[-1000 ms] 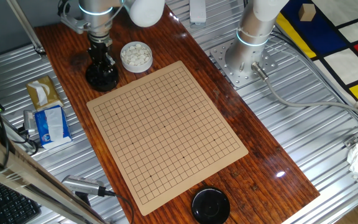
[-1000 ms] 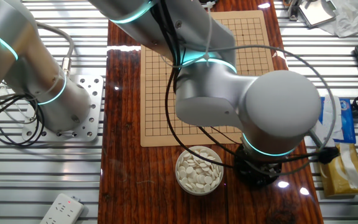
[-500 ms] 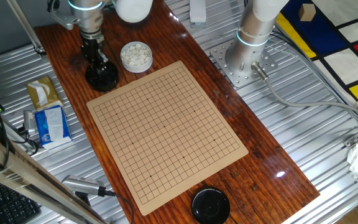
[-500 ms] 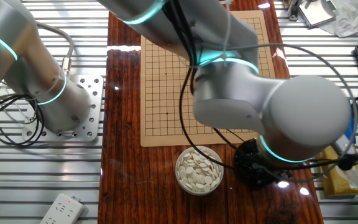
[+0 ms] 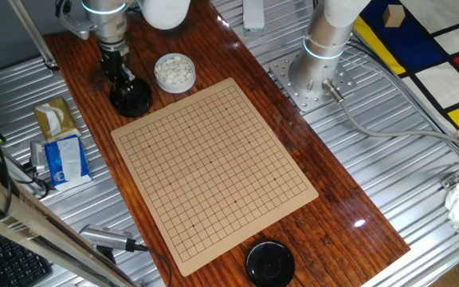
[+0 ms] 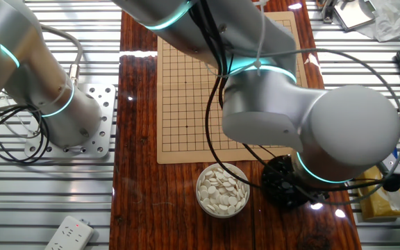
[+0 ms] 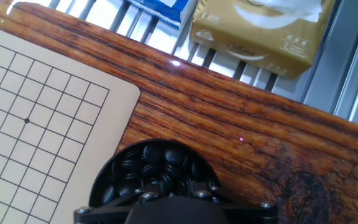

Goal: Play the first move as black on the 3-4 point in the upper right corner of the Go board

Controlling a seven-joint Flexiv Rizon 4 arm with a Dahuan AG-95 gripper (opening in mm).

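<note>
Dark wood tabletop (image 5: 349,203) on ribbed metal bench, Go board (image 5: 213,167) laid centre, no stones on it.

One fixed view: gripper (image 5: 120,77) over black-stone bowl (image 5: 131,99) at far-left board corner; white-stone bowl (image 5: 174,71) just beside. Spare black bowl (image 5: 270,263) near the front edge. Vs 1 s ago the wrist has shifted only slightly; fingers still sit over the bowl. Finger state: can't tell here.

Other fixed view: arm bulk hides part of the black bowl (image 6: 283,184); white stones (image 6: 222,191) in the clear. Elbow has swung right since 1 s ago. Gripper itself not visible.

Hand view: looking down into the bowl, black stones (image 7: 157,171) heaped, board corner (image 7: 114,93) just beside, tissue box (image 7: 260,34) beyond. Fingertips out of shot, so apart/together/clamped on a stone: can't tell.

Judgement: looks like a pick attempt; whether a stone came up is unconfirmed. 3-4 point is bare, placement not yet done.
</note>
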